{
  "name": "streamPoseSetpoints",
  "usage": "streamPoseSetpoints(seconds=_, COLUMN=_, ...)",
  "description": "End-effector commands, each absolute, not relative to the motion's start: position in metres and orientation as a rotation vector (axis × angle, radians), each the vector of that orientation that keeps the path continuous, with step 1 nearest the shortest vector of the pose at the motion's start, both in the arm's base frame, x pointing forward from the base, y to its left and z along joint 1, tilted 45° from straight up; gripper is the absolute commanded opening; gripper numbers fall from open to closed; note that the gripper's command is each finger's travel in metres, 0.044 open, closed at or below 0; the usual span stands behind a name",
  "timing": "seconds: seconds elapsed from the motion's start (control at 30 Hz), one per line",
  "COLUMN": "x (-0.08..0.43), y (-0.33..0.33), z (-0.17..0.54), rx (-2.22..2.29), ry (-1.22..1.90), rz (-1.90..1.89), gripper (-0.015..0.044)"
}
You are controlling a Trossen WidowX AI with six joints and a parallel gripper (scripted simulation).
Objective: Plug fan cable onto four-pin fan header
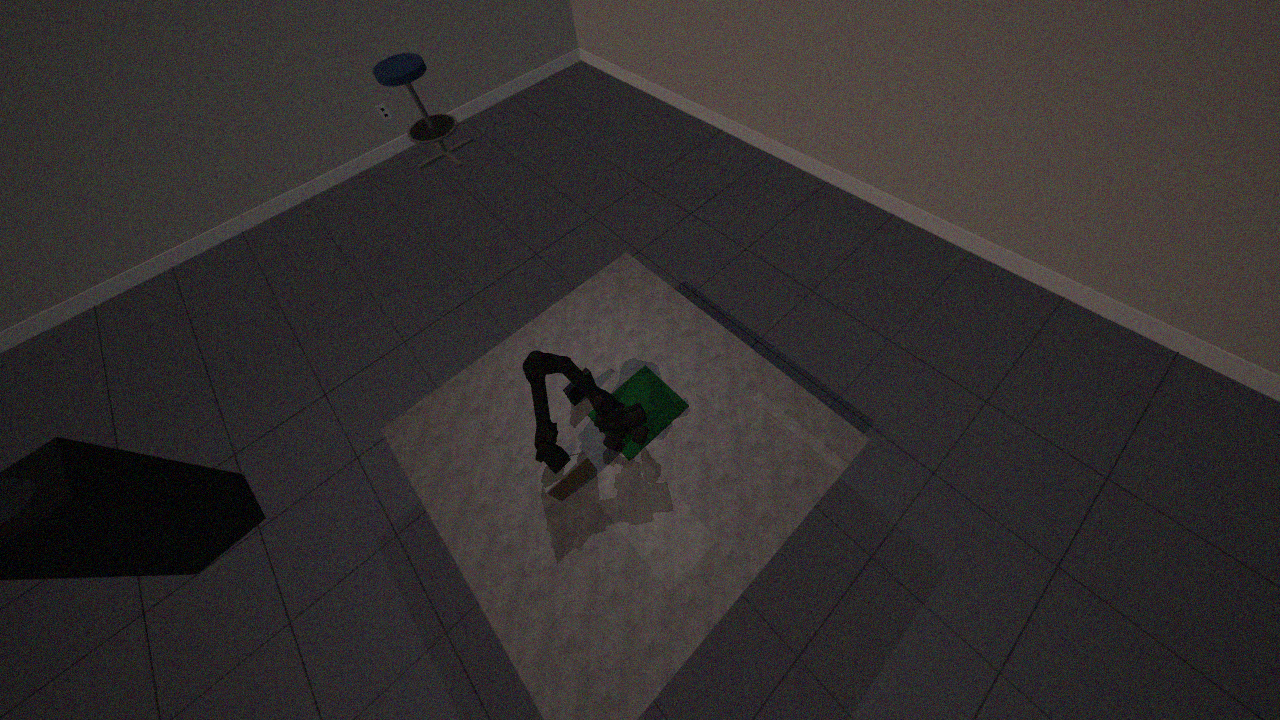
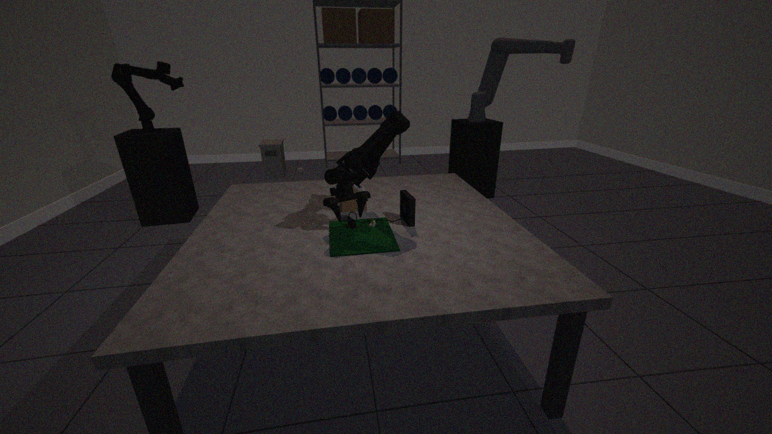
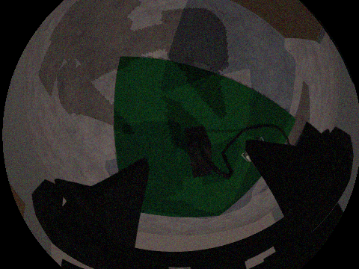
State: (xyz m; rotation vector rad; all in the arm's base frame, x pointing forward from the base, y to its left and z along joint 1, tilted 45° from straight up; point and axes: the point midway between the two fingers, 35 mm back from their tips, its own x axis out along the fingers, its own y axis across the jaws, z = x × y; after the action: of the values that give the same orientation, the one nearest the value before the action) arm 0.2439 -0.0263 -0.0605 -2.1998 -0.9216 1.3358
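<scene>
The green board [image 1: 660, 394] [image 2: 367, 243] [image 3: 149, 112] lies on the table. The dark plug [image 2: 351, 222] [image 3: 198, 151] stands on the board, apart from the small whitish header [image 2: 372, 223] [image 3: 245, 156]. The header is partly hidden by a finger in the wrist view; its pins cannot be made out. A thin black cable [image 2: 389, 220] [image 3: 258, 127] loops from the plug toward the black fan [image 2: 407, 208] [image 1: 574, 392], which stands upright beside the board. My gripper [image 2: 350, 217] [image 3: 198, 155] is open and empty, above the board with its fingers on either side of the plug in the wrist view.
A brown wedge-shaped block [image 1: 572, 480] [image 2: 354, 205] [image 3: 299, 19] stands on the table [image 1: 554, 617] [image 2: 242, 291] near my arm's base. Two other arms on black pedestals [image 2: 156, 178] [image 2: 474, 156] and a shelf rack [image 2: 359, 45] stand beyond the table.
</scene>
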Motion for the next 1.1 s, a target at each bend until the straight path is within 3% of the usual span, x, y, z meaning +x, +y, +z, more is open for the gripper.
streamPoseSetpoints(seconds=0.0, x=0.244, y=-0.020, z=-0.065, rx=-2.194, ry=-0.919, rz=1.330, gripper=0.0440)
streamPoseSetpoints(seconds=0.17, x=0.244, y=-0.017, z=-0.067, rx=-2.193, ry=-0.920, rz=1.329, gripper=0.0440)
streamPoseSetpoints(seconds=0.63, x=0.244, y=-0.020, z=-0.066, rx=-2.198, ry=-0.924, rz=1.335, gripper=0.0072)
streamPoseSetpoints(seconds=0.9, x=0.244, y=-0.020, z=-0.066, rx=-2.198, ry=-0.923, rz=1.336, gripper=0.0000)
streamPoseSetpoints(seconds=1.07, x=0.245, y=-0.030, z=-0.059, rx=-2.199, ry=-0.919, rz=1.339, gripper=0.0000)
